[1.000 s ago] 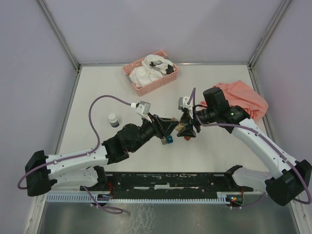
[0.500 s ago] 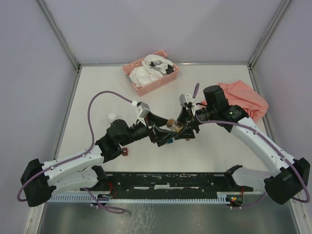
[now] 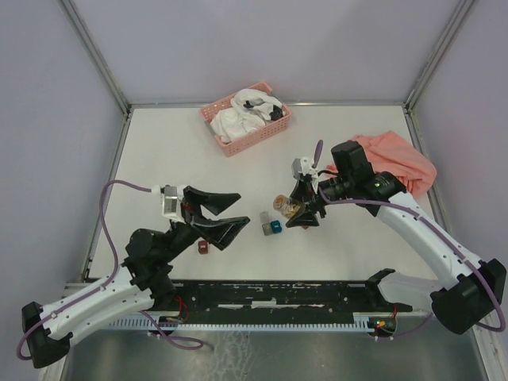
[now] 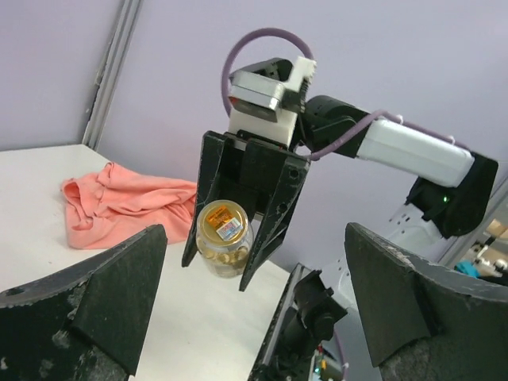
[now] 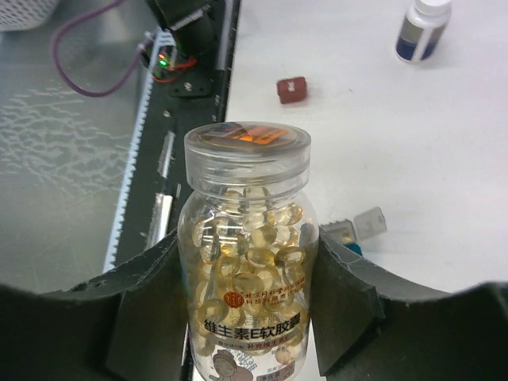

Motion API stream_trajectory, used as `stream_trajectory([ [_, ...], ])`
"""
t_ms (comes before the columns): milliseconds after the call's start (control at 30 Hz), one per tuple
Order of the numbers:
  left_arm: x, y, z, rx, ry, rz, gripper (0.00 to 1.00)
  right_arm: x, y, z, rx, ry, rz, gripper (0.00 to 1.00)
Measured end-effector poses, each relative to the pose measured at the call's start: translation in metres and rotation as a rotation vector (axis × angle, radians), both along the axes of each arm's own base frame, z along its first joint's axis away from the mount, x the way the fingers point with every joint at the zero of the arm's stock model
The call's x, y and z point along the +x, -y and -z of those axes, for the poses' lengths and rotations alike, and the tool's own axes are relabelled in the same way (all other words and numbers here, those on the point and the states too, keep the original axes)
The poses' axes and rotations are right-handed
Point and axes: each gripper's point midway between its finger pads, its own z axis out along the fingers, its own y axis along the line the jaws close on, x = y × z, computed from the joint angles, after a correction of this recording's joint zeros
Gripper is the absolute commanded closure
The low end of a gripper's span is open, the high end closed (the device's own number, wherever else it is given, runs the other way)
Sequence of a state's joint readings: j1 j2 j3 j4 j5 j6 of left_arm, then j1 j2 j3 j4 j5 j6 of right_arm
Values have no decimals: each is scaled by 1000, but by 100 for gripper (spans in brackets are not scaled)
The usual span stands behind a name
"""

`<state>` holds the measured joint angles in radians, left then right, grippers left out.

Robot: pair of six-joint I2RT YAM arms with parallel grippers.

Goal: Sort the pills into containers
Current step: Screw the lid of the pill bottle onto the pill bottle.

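Note:
A clear jar (image 5: 248, 262) full of golden pills (image 5: 254, 238) lies capped between the pads of my right gripper (image 5: 248, 274), which is shut on it. From above, the jar (image 3: 282, 205) hangs tilted over the table in that gripper (image 3: 292, 213). Just left of it sit a grey container (image 3: 264, 223) with its lid open and a teal container (image 3: 275, 227). A dark red container (image 3: 203, 247) lies further left. My left gripper (image 3: 221, 214) is open, empty and well left of the jar (image 4: 224, 238), facing it with its fingers (image 4: 87, 294) wide apart.
A pink slatted basket (image 3: 246, 119) with white cloth stands at the back. A salmon cloth (image 3: 397, 159) lies at the right. A white-capped bottle (image 5: 423, 28) stands beyond the dark red container (image 5: 292, 89). The black rail (image 3: 270, 298) runs along the near edge.
My left gripper opened, came away from the jar and drew back to the left. The right gripper kept the jar in place. The grey and teal containers came into sight.

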<state>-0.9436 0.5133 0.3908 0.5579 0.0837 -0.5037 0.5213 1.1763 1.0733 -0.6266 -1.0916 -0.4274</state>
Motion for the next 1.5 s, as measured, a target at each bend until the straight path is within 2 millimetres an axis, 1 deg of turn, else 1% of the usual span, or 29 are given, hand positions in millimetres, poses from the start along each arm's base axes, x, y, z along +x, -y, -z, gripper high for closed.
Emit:
stream_trajectory([
  [67, 1, -4, 1, -51, -34, -6, 1, 5, 4, 6, -34, 50, 24, 96],
  [133, 7, -6, 3, -99, -99, -16, 1, 13, 10, 10, -71, 116, 59, 96],
  [267, 24, 1, 8, -156, -239, -41, 1, 28, 18, 14, -127, 212, 118, 96],
  [333, 38, 11, 11, -153, -310, -71, 1, 32, 21, 16, -146, 230, 137, 96],
  [433, 51, 29, 18, -133, -410, -123, 1, 38, 24, 19, -172, 246, 165, 96],
  [533, 55, 51, 30, -88, -505, -184, 0, 44, 26, 21, -190, 258, 190, 96],
  [600, 56, 64, 37, -54, -555, -233, 2, 46, 27, 21, -197, 261, 202, 96],
  [667, 59, 72, 42, -36, -583, -267, 4, 47, 28, 22, -202, 262, 210, 96],
  [833, 71, 82, 55, -12, -632, -347, 17, 49, 28, 22, -206, 260, 221, 96],
  [900, 74, 84, 57, -13, -640, -362, 22, 49, 28, 22, -206, 260, 221, 96],
  [1000, 78, 88, 59, -10, -648, -378, 28, 48, 28, 22, -206, 259, 220, 96],
  [1133, 80, 92, 61, -5, -651, -389, 32, 48, 27, 22, -207, 258, 219, 96],
  [1233, 81, 95, 62, 1, -653, -389, 38, 48, 27, 22, -207, 256, 221, 96],
  [1500, 78, 99, 61, 3, -657, -365, 55, 47, 27, 23, -210, 250, 224, 96],
])
